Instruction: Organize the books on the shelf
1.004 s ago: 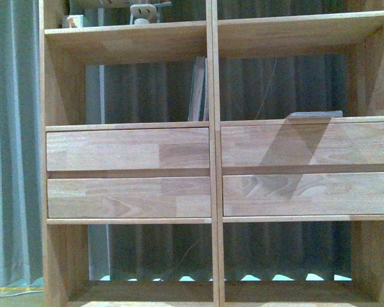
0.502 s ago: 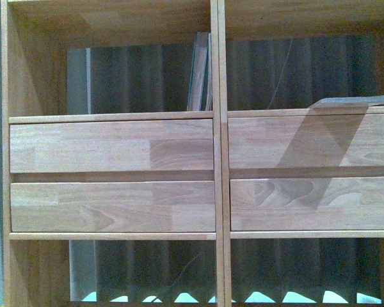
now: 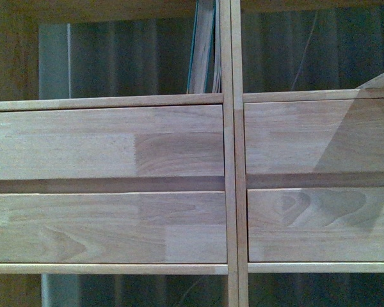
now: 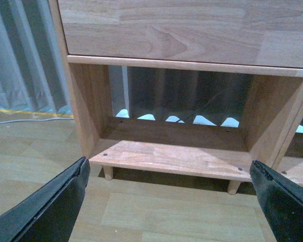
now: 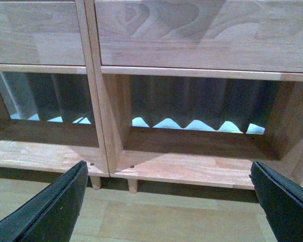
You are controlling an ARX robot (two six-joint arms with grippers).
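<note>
A dark curtain [image 3: 134, 57] hangs behind the shelf [image 3: 115, 101], and a wood floor [image 4: 40, 151] lies under it. Your books [image 3: 203, 51] stand in the open box above the left drawers, leaning on the middle post [image 3: 230, 160]. I count two there, but the picture cuts off their tops. One more, a thin grey book [image 3: 383, 80], lies flat in the box to the right of the post, at the picture's edge. That makes three books. Under them are four drawer fronts [image 3: 102, 144].

Your left gripper [image 4: 169, 166] and right gripper [image 5: 167, 166] are both down low, facing the bottom boxes. Their fingers are spread wide and hold nothing.

I think you are at the getting-close step, with no book picked up yet. Next you likely need to lift an arm up to the flat grey book and stand it beside the others.
</note>
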